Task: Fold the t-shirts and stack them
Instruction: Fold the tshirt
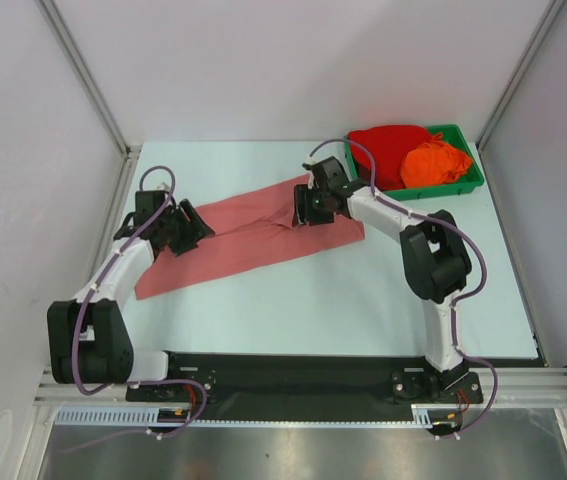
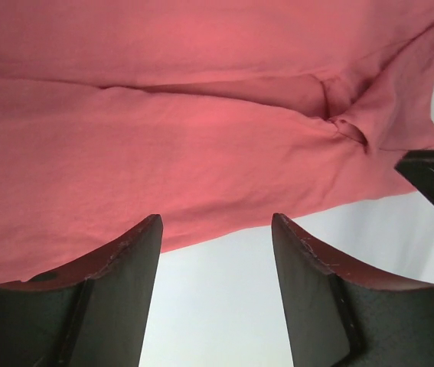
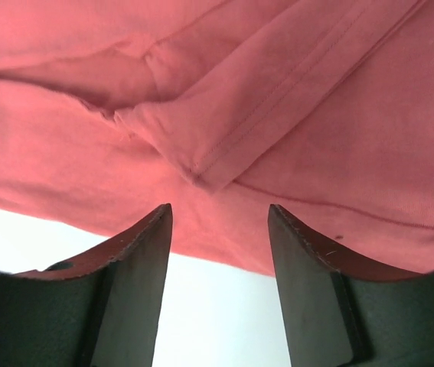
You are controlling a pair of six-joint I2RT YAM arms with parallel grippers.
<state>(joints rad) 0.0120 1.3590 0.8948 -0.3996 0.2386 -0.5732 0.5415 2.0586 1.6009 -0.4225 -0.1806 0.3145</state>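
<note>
A large salmon t-shirt (image 1: pixel 248 235) lies folded into a long slanted strip across the table's middle. My left gripper (image 1: pixel 195 228) hovers at the strip's left part, open, with only bare table between its fingers (image 2: pixel 128 260) and the cloth's edge (image 2: pixel 201 176) just ahead. My right gripper (image 1: pixel 301 207) is at the strip's right end, open too, nothing between its jaws; a folded sleeve (image 3: pixel 232 130) lies just beyond its fingertips. A bright red t-shirt (image 1: pixel 391 148) and an orange t-shirt (image 1: pixel 433 163) sit bunched in the green tray (image 1: pixel 468 183).
The green tray stands at the back right corner of the table. Metal frame posts and white walls close in the left, right and far sides. A black rail with the arm bases runs along the near edge.
</note>
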